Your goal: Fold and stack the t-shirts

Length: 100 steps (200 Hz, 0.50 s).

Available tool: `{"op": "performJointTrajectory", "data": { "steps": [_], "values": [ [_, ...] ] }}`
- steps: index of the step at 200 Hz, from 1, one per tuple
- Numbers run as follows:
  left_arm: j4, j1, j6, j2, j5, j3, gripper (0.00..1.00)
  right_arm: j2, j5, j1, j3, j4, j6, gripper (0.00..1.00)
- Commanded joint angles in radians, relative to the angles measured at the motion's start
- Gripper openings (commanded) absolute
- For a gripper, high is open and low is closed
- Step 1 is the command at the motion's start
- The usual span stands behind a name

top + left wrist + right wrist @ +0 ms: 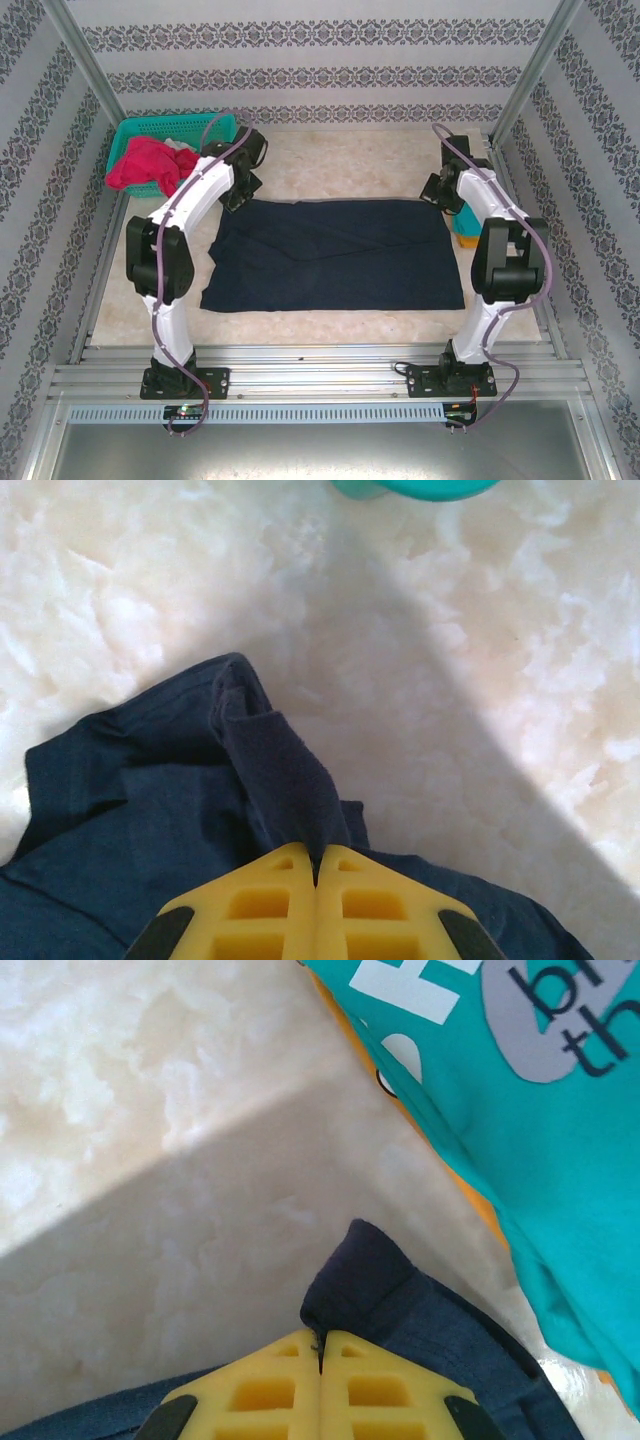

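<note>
Teal plastic mesh basket [165, 128] holding a crumpled pink-red cloth shirt [145, 165] sits ahead of the left gripper [317, 860]. Its yellow jaws are clamped tight on a bunched corner of the big soft dark navy t-shirt [335, 255] (spread mostly flat between both jaws). Right gripper [320, 1342] pinches the other far corner, fully closed. Beside those jaws, a folded teal shirt with white lettering [540, 1130] lies over an orange one [466, 239].

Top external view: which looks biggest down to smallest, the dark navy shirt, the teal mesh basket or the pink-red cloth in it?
1. the dark navy cloth t-shirt, spread flat: clearly largest.
2. the teal plastic mesh basket.
3. the pink-red cloth t-shirt, bunched in the basket, so it may be larger unfolded.
</note>
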Motion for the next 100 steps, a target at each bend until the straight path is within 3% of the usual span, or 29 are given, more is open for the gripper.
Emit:
{"op": "performJointTrajectory", "data": {
  "steps": [1, 100],
  "values": [
    [0.018, -0.005, 0.006, -0.089, -0.011, -0.058, 0.0, -0.11, -0.003, 0.006, -0.079, 0.032, -0.024, 0.0],
    [0.025, -0.06, -0.06, -0.376, 0.045, -0.396, 0.0, -0.505, -0.014, 0.008, -0.464, 0.008, -0.001, 0.0]
  ]
}}
